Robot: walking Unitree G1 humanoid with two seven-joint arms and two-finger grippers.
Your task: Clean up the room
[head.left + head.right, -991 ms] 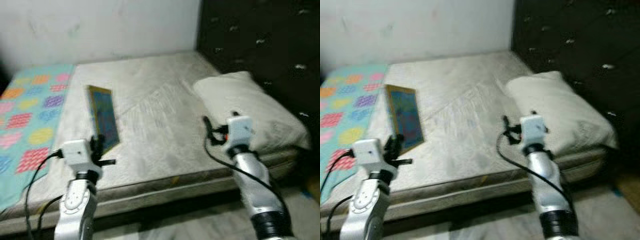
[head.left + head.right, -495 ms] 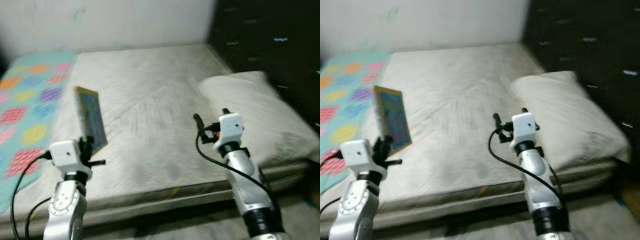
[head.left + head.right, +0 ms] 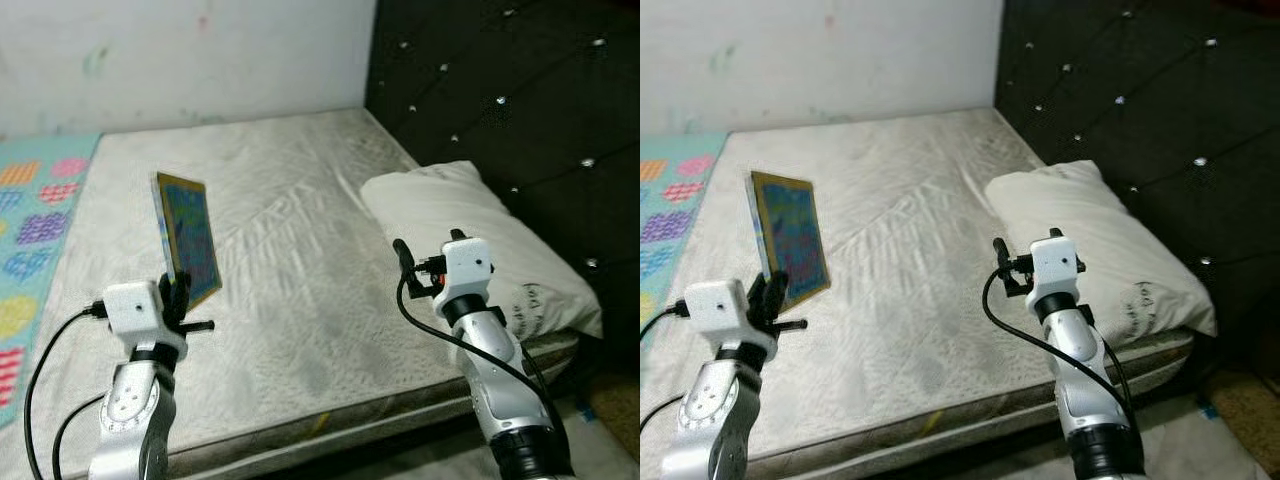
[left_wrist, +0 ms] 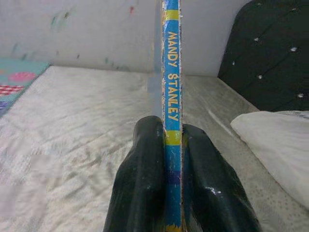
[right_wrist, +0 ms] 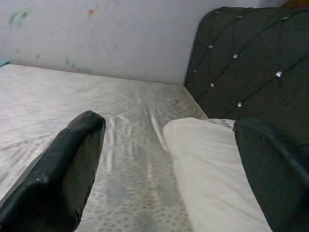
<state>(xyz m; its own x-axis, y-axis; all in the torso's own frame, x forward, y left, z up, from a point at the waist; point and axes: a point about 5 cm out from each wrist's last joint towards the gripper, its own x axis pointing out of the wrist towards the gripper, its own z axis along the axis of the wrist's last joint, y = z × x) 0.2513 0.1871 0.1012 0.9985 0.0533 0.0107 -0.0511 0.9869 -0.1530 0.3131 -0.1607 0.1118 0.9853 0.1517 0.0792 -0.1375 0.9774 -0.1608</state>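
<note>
The left end effector is clamped on a thin picture book with a blue, yellow-edged cover, its two black fingers pressing either side of the blue spine, which reads "MANDY STANLEY" in yellow letters. The book stands upright on edge, lifted clear above the bed, at about 9 o'clock in the head views, over the near left part of the wide grey-white mattress. The right end effector hovers at about 4 o'clock above the mattress's near right part, its fingers spread wide apart and gripping nothing; one finger lies over bare mattress, the other toward the pillow side. Just beyond it, at 3 o'clock, a plump cream pillow rests on the mattress against a black button-tufted headboard, which fills the 1 to 3 o'clock region. A pale plaster wall with faint coloured marks runs along 12 o'clock. At the far 9 o'clock edge lies a turquoise quilt with pink, yellow and purple patches.
</note>
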